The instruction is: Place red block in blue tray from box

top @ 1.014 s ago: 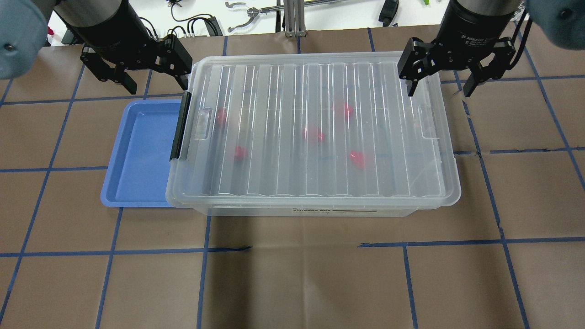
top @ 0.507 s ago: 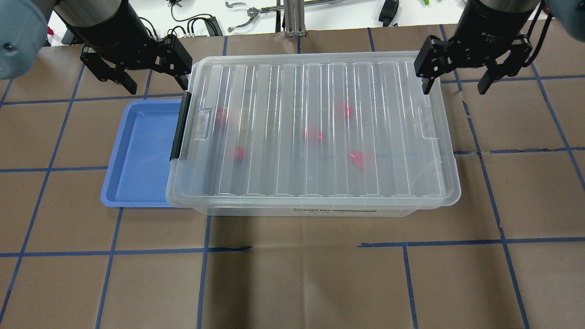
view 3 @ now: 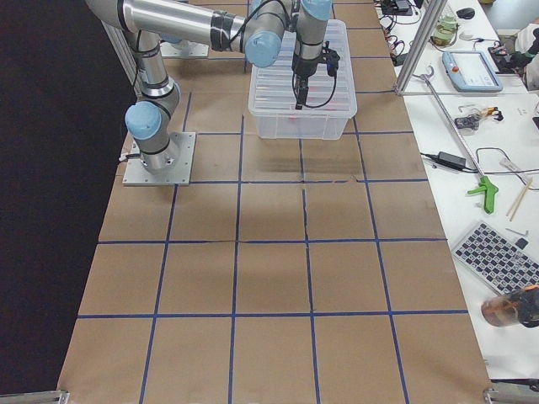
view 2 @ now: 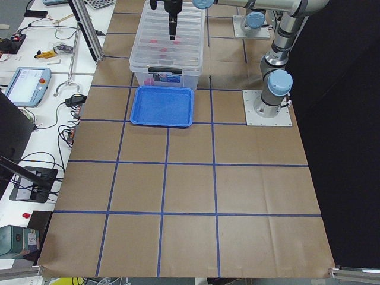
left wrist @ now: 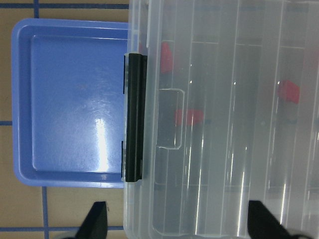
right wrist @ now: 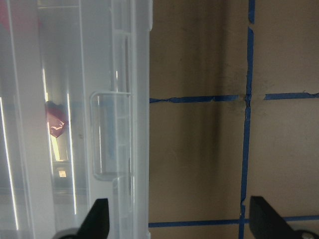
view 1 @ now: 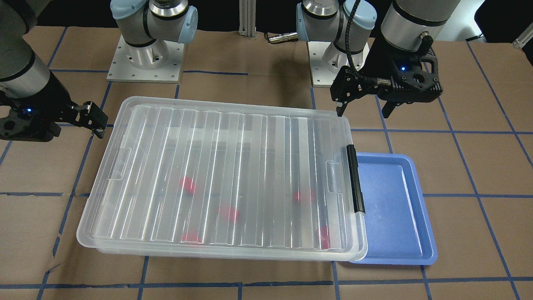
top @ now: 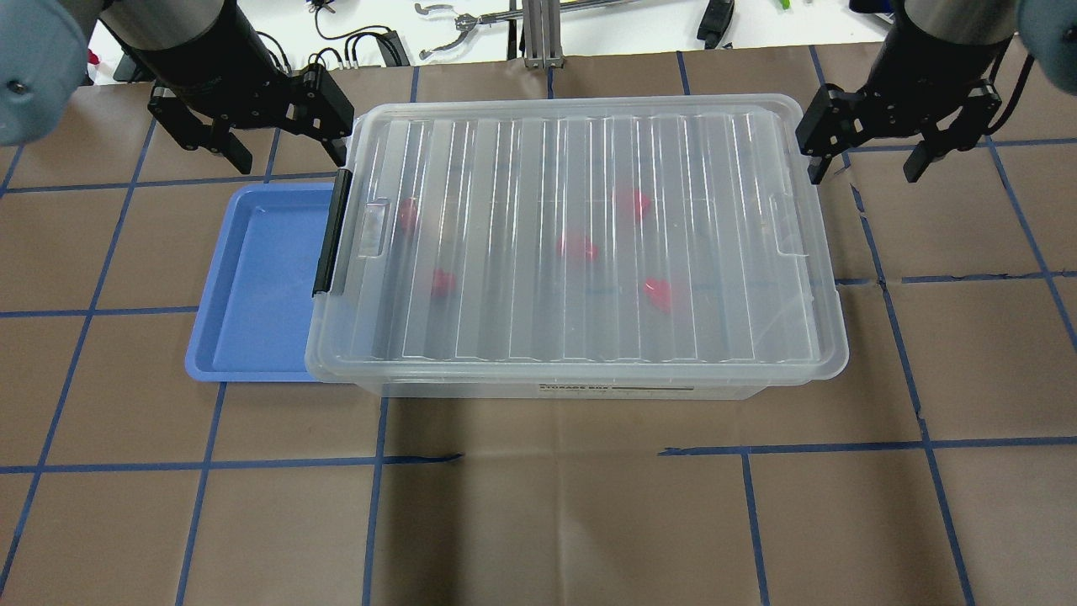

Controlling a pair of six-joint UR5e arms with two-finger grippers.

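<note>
Right gripper (top: 867, 166): sits further out than a second ago, off the far corner of the lid (top: 505, 320) and now over bare table (top: 538, 505), just past the short end without a latch; hangs with jaws spread wide, holding nothing.
Left gripper (top: 290, 157): keeps the same place as before, above the table by the far corner at the latch end; jaws spread wide, nothing held.
Box (top: 580, 383): stands mid-table, clear plastic, with the ribbed lid seated on top.
Latch (top: 331, 236): runs as a black bar along the short end beside the tray; looks to be down against the lid.
Red blocks (top: 577, 247): five, all inside the box under the lid, blurred through the plastic and lying well apart from one another.
Blue tray (top: 252, 286): lies at the latch end, one long side tucked under the box's overhanging rim; holds nothing.
Done so far: nothing of the transfer itself, judging by the closed box and the bare tray.
Left to do: likely release the latch, take off the lid, pick one block, carry it across, set it in the tray.
</note>
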